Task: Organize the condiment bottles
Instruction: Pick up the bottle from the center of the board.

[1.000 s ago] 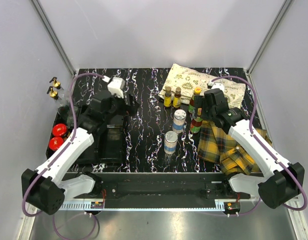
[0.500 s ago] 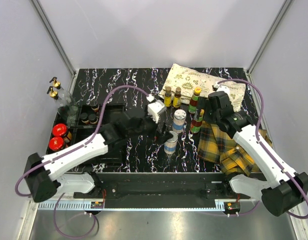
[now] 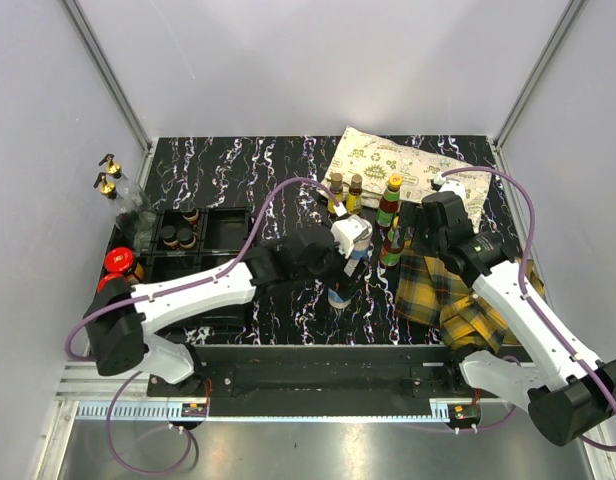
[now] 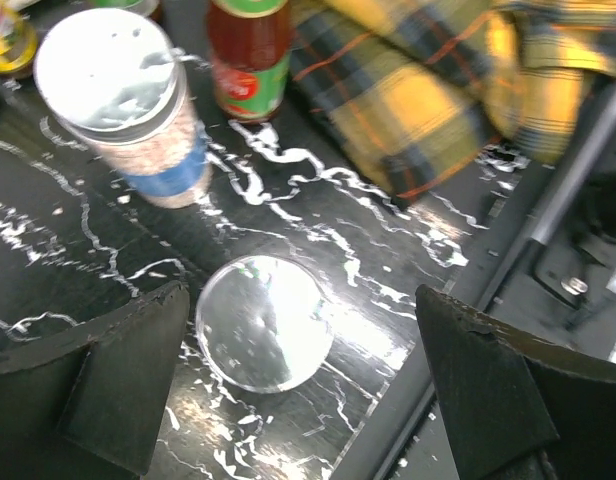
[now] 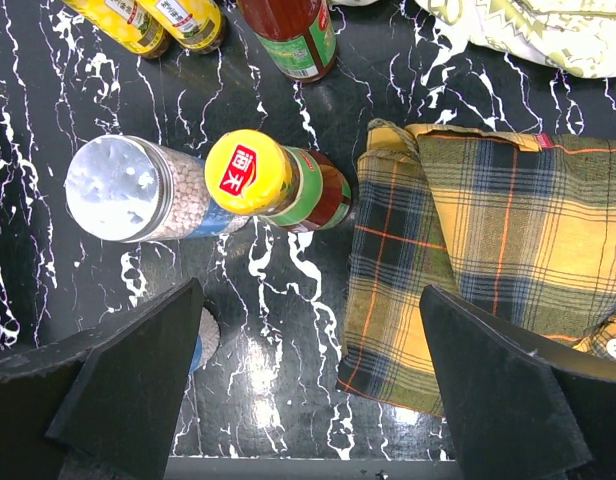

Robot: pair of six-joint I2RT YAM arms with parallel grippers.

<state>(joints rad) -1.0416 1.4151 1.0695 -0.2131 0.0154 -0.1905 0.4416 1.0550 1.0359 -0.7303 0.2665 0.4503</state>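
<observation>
The shaker (image 4: pixel 263 322) stands upright on the marbled table (image 4: pixel 318 200), long axis vertical, its silver lid facing straight up. It sits between the jaws of the left gripper (image 4: pixel 300 300), nearer the left finger (image 4: pixel 118 380). Those jaws are spread wide and neither finger touches it. Just beyond the left fingertip a second shaker (image 4: pixel 113 90) also stands lid up, with a red bottle (image 4: pixel 250 50) past it and the plaid cloth (image 4: pixel 438 90) beyond the right fingertip.

The right gripper (image 5: pixel 310 290) hangs with its jaws wide too, gripping nothing. Ahead of their gap a yellow-capped bottle (image 5: pixel 250 172) stands upright, cap up. It is just beside the second shaker, which is ahead of the left finger. The cloth lies by the right finger.
</observation>
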